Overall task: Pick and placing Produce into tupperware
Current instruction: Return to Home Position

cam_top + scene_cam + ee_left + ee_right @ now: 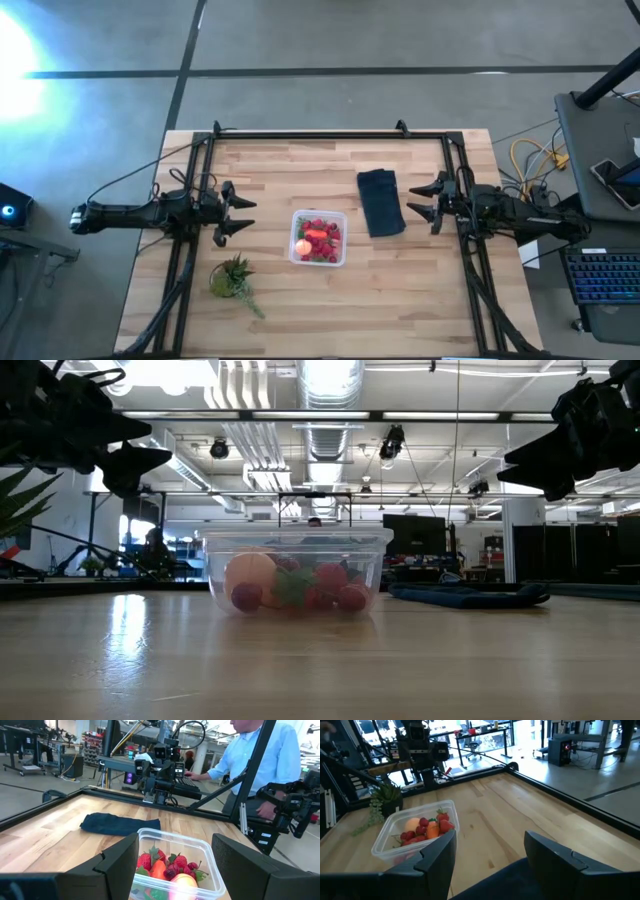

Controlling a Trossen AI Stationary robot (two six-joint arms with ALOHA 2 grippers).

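Note:
The clear tupperware [319,238] rests by its base on the wooden table near the middle. Inside lie several red strawberries [172,865], an orange-red piece [316,235] and a peach-orange ball [302,246]. In the low view the tupperware [296,571] shows the ball [250,572] at its left. My left gripper [240,213] hovers open at the box's left, above the table. My right gripper [415,200] hovers open over the table's right part, beside the navy cloth. Each wrist view looks past its open fingers at the tupperware [175,865] [412,837].
A dark navy folded cloth [380,202] lies flat right of the box. A green leafy bunch [233,280] lies at the near left. Black frame rails [320,134] border the table. A person in a light blue shirt [260,760] stands beyond the right side.

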